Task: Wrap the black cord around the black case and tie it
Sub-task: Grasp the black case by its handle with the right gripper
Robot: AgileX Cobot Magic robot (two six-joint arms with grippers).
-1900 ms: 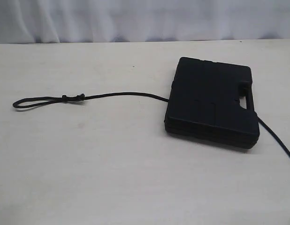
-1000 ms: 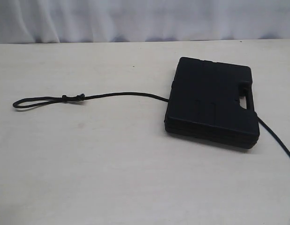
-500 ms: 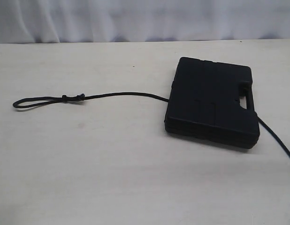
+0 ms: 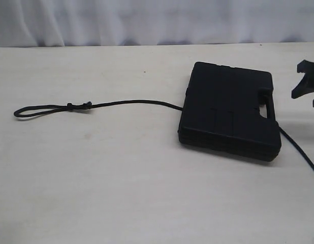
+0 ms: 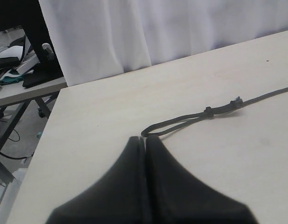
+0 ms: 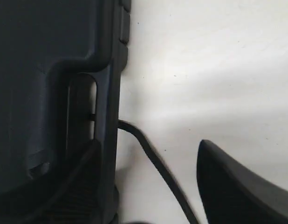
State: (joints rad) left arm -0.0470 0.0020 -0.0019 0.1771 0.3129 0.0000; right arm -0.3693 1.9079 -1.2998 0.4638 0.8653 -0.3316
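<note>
The black cord (image 4: 131, 101) lies slack on the table (image 4: 121, 183). Its narrow loop (image 4: 32, 112) is far out to the left, with two small knots (image 4: 70, 107) just past it. From there the cord runs in a gentle arc to the left side of the black case (image 4: 225, 107). A further length comes out by the case's near right corner and trails off toward the right edge of the exterior view (the stretch between is hidden by the case). No part of the cord lies over the top of the case.

The case lies flat on the right half of the table, with its handle slot (image 4: 267, 108) on the right side.

The right gripper (image 4: 298, 80) hangs just beside the handle end of the case with its jaws spread wide, and nothing is between them but air. In its wrist view one finger (image 6: 83, 186) lies over the handle side of the case and the other over bare table. The cord runs between them where it leaves the case.

The left gripper (image 5: 145, 142) has its fingers pressed together on nothing. It is poised above the table near the looped end of the cord, apart from it.

A white curtain (image 4: 147, 20) hangs behind the table.
</note>
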